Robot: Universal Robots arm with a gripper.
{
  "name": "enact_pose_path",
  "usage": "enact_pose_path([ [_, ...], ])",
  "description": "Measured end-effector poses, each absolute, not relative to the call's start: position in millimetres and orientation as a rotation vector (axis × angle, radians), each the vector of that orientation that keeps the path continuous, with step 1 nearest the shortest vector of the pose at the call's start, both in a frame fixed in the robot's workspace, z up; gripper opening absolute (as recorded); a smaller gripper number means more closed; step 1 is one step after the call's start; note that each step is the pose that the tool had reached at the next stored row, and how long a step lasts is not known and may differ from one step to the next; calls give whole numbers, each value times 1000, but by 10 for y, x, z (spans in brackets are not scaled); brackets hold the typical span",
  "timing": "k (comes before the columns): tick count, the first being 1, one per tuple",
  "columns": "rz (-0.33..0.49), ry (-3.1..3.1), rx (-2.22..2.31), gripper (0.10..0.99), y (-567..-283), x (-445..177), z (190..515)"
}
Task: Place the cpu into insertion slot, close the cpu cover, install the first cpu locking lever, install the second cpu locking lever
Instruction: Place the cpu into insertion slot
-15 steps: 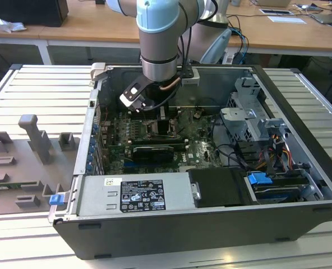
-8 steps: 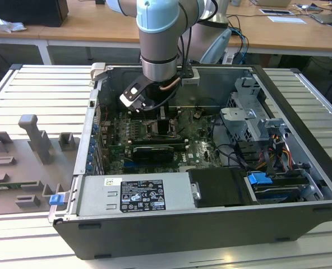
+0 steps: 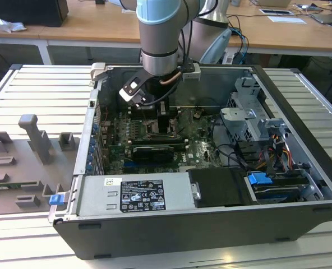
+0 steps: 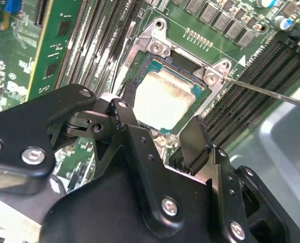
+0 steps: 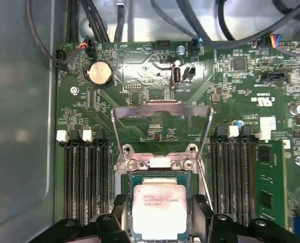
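Note:
The cpu [image 4: 162, 98], a pale square chip, lies flat in the insertion slot [image 4: 178, 63] on the green board. In both wrist views my gripper [image 4: 161, 119] straddles it, with one black finger [image 4: 124, 114] on each side and a small gap to the chip's edges; it is open. The cpu [image 5: 159, 210] sits between the fingertips [image 5: 200, 202]. The cpu cover [image 5: 162, 107], a silver frame, stands raised behind the slot. A thin wire lever [image 4: 271, 93] sticks out beside the socket. In the exterior view the gripper [image 3: 161, 126] reaches down into the open computer case.
Long black memory slots [image 5: 86, 177] flank the socket on both sides. A coin battery [image 5: 99, 75] and cables [image 5: 89, 20] lie beyond the cover. The case holds a power supply [image 3: 132, 193] and a drive cage [image 3: 256, 120]. Grey fixtures [image 3: 37, 140] stand outside, at the exterior view's left.

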State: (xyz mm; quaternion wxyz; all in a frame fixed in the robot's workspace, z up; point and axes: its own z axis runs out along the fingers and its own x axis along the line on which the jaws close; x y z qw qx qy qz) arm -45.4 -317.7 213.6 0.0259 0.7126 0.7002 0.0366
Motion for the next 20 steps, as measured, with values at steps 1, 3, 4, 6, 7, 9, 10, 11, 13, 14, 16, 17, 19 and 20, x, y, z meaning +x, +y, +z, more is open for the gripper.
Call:
enact_pose_path([
  [1,113,2164,2202,616,-3177,-454,2172],
  [3,113,2165,2203,616,-3177,-454,2197],
  [4,113,2165,2203,616,-3177,-454,2215],
  [6,112,2165,2203,616,-3177,-453,2248],
  [7,112,2165,2203,604,-3177,-454,2264],
  [9,112,2165,2203,537,-3183,-453,2270],
  [10,112,2165,2203,412,-3191,-453,2271],
  [11,112,2165,2203,412,-3198,-454,2270],
  [13,112,2165,2203,345,-3198,-454,2266],
  [14,112,2165,2203,345,-3198,-454,2263],
  [16,112,2166,2202,416,-3198,-454,2231],
  [17,112,2166,2202,478,-3198,-453,2220],
  [19,112,2167,2202,596,-3193,-453,2178],
  [20,112,2167,2201,655,-3189,-453,2153],
])
